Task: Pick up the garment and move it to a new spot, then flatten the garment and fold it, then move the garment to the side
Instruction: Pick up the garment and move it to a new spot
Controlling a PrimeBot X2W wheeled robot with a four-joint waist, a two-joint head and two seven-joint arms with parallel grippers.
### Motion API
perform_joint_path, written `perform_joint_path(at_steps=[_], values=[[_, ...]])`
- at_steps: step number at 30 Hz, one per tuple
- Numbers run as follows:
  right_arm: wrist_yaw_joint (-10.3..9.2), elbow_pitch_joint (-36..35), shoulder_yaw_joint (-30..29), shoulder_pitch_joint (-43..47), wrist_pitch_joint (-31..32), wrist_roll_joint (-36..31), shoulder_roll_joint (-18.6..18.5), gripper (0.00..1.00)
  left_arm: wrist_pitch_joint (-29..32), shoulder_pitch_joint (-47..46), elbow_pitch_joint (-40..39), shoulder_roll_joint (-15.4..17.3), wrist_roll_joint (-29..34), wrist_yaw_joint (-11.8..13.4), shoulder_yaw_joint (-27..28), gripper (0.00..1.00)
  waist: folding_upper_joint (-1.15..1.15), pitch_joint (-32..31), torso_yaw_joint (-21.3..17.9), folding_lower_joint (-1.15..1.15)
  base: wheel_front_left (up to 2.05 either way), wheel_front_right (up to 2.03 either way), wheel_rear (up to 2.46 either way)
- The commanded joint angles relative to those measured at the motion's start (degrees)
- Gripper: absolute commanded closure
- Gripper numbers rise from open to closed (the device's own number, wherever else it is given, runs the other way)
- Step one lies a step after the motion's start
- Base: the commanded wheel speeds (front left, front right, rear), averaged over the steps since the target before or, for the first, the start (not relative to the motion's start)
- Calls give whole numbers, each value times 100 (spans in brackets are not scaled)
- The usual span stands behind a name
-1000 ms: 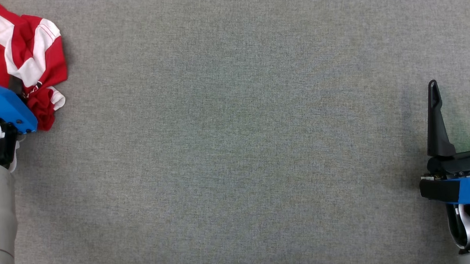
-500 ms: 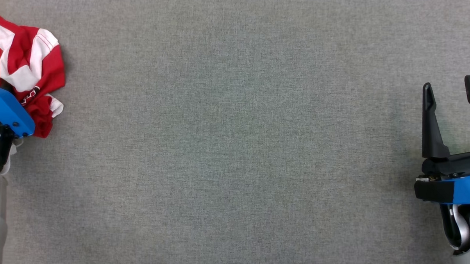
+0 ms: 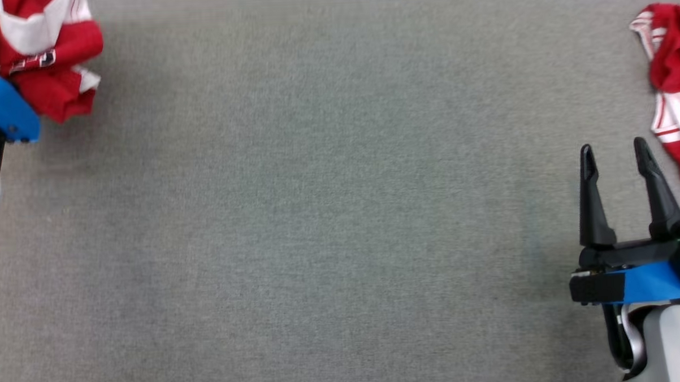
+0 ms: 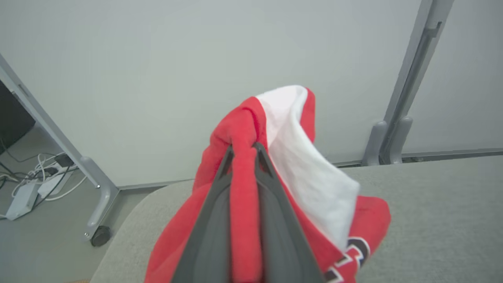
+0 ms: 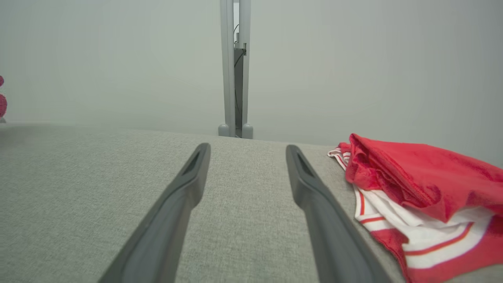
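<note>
While I watch the feeds, the left claw (image 4: 243, 151) is clamped on a fold of the crumpled red-and-white jersey garment (image 4: 310, 173), its two dark fingers pressed close together with a red ridge of cloth pinched between them. From the left wrist view the garment drapes over and around both fingers, with a white panel falling to the claw's right and black-edged lettering low on that side. From the head view the garment (image 3: 48, 82) sits at the far left top corner of the grey fabric-covered counter (image 3: 341, 213), bunched just beyond the blue wrist housing. I cannot tell whether its lower edge touches the counter. The right claw (image 3: 613, 150) hangs low over the counter's right side with its fingers spread apart and nothing between them. A second red cloth with white stripes (image 3: 673, 83) lies rumpled on the counter just ahead and to the right of that claw, not touching it, and well apart from the gripped garment.
</note>
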Motion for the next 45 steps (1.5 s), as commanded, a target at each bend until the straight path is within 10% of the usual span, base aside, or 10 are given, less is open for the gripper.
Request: perform_joint_path(at_steps=[1,24,45], values=[[-2,90,12,75,-34,32,69,0,-114,-150,-186,-1,98,-7,-132,100,0,-302,-213,1,0,0,0],[-2,412,279,258,-48,436,391,0,240,56,-2472,-836,292,27,-1385,100,0,-965,-1885,1,0,0,0],[-2,374,165,362,-48,509,387,0,-213,2695,-2147,-1523,81,65,-2527,100,0,-930,-1602,1,0,0,0]])
